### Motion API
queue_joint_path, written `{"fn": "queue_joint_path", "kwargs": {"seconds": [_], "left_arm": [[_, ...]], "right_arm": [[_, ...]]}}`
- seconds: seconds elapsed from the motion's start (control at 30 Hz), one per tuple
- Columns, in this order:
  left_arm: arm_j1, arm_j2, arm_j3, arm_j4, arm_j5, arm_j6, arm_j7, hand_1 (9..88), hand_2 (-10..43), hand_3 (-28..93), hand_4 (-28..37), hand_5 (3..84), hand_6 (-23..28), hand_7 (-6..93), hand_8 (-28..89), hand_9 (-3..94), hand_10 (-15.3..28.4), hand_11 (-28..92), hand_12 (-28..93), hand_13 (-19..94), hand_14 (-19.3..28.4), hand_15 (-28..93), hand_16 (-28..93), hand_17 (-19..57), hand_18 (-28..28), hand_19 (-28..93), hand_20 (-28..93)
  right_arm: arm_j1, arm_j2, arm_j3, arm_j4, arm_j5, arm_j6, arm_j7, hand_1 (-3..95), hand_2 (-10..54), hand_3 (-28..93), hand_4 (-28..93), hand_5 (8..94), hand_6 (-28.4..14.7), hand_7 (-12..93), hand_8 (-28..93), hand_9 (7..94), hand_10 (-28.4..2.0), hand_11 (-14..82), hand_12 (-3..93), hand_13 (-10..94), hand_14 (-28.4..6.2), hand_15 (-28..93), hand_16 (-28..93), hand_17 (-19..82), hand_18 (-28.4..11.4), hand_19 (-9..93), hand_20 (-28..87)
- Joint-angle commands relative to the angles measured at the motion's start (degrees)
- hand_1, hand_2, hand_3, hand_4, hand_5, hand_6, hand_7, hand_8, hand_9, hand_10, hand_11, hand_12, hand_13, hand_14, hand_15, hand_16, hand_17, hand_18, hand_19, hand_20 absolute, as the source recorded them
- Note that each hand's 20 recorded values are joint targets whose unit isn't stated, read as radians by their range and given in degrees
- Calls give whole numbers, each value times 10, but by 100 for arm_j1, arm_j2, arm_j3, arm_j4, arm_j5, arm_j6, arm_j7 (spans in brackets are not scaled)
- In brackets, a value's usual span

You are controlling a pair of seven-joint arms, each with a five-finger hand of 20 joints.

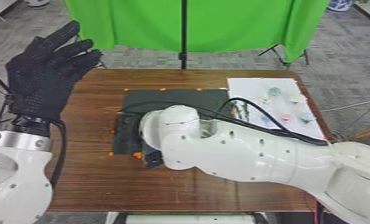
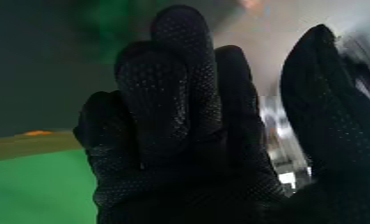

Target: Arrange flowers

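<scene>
A mat [image 1: 168,95] lies on the table [image 1: 93,185] — right of it, a sheet [image 1: 252,87] bearing flowers [image 1: 307,117].

Beyond the brown table [image 1: 155,192], a green cloth [image 1: 133,25] hangs behind a black pole [image 1: 184,30].

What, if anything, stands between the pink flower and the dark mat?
In the head view, a black cable loops across between the pink flower and the dark mat; its height is unclear.
</scene>
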Motion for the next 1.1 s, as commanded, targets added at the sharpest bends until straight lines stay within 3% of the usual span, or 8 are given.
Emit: {"fn": "queue_joint_path", "kwargs": {"seconds": [0.03,0.13,0.3,0.43,0.57,0.63,0.87,1.1], "left_arm": [[551,-395,-349,-128,111,17,-269,210,88,773,-258,367,105,158,-98,339,218,288,115,253,284,496,-92,-69,284,663,-121],[845,-514,-526,-206,118,70,-299,210,88,774,-259,367,105,158,-98,339,219,288,115,253,284,496,-92,-69,284,663,-121],[1300,-690,-789,-328,130,113,-314,210,88,773,-259,367,105,158,-98,339,219,287,115,252,284,496,-91,-69,284,663,-122],[1496,-746,-856,-401,133,194,-262,210,88,773,-259,367,104,159,-98,339,218,287,116,253,284,495,-92,-69,284,664,-122],[1641,-836,-926,-446,152,217,-314,211,88,772,-259,367,104,159,-98,339,219,287,115,253,284,495,-92,-69,284,664,-123],[1665,-835,-900,-455,143,243,-262,211,88,772,-259,367,105,159,-98,339,218,287,116,253,284,495,-92,-69,284,664,-123],[1771,-926,-973,-481,159,223,-289,212,89,772,-258,367,105,159,-98,338,218,287,115,252,284,495,-91,-69,284,664,-123],[1653,-943,-922,-441,180,203,-344,211,88,772,-258,367,105,159,-98,338,218,287,114,252,284,495,-91,-69,284,664,-124]], "right_arm": [[-430,132,559,-296,97,401,94,350,-56,737,-280,549,35,138,-135,804,-140,377,186,757,-93,705,178,465,-209,932,333],[-602,428,726,-488,32,871,264,350,-56,735,-279,554,32,140,-136,802,-141,373,189,754,-95,694,179,463,-207,932,322],[-1077,1281,1257,-980,-302,1540,580,348,-53,729,-271,560,14,136,-130,790,-149,312,175,745,-104,641,164,455,-200,932,208],[-1875,1988,2036,-1490,-848,2067,1074,344,-51,727,-267,539,-12,127,-123,769,-156,278,166,739,-111,617,150,453,-196,932,132],[-2902,2390,2997,-1879,-1447,2180,1641,342,-50,723,-260,527,-23,119,-119,759,-165,264,162,739,-117,599,142,457,-194,932,94],[-3411,2555,3399,-2071,-1728,2307,1985,342,-49,718,-257,524,-36,115,-116,758,-170,256,158,742,-123,591,137,461,-194,932,75],[-4701,2597,4327,-2297,-2876,2554,2872,345,-43,702,-245,525,-54,103,-113,769,-183,238,151,762,-133,574,122,500,-198,932,26],[-5337,2669,4868,-2377,-3440,2573,3368,346,-42,695,-239,522,-62,97,-110,784,-184,234,150,793,-124,556,121,533,-188,932,18]]}}
